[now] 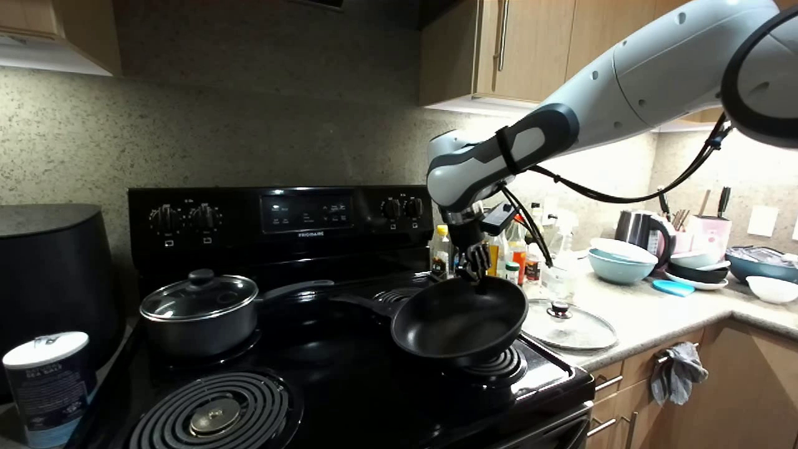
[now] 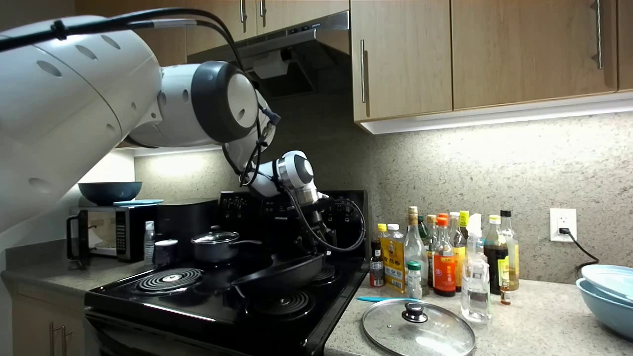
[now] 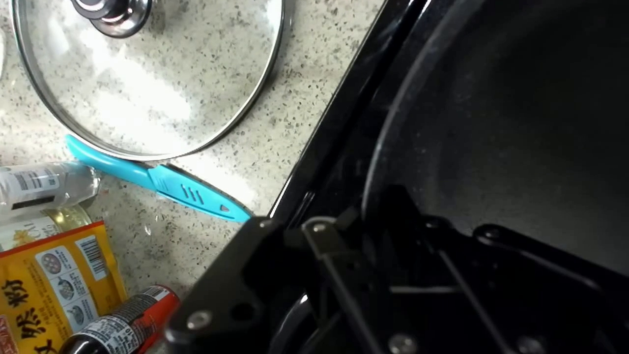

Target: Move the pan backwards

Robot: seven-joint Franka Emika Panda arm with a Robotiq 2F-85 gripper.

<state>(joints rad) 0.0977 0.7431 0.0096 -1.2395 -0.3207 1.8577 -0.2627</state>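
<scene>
The black frying pan is over the right side of the stove, between the front and back coils, with its long handle pointing left. In an exterior view the pan looks tilted, its rim higher at the gripper's side, with the front coil showing beneath. My gripper points down at the pan's back rim; it also shows in an exterior view. In the wrist view its fingers lie on either side of the rim, shut on it, and the pan's dark inside fills the right. The fingertips are dark.
A lidded pot stands on the back left burner. A glass lid lies on the counter right of the stove, beside a blue knife. Several bottles stand behind it. The stove's control panel rises at the back.
</scene>
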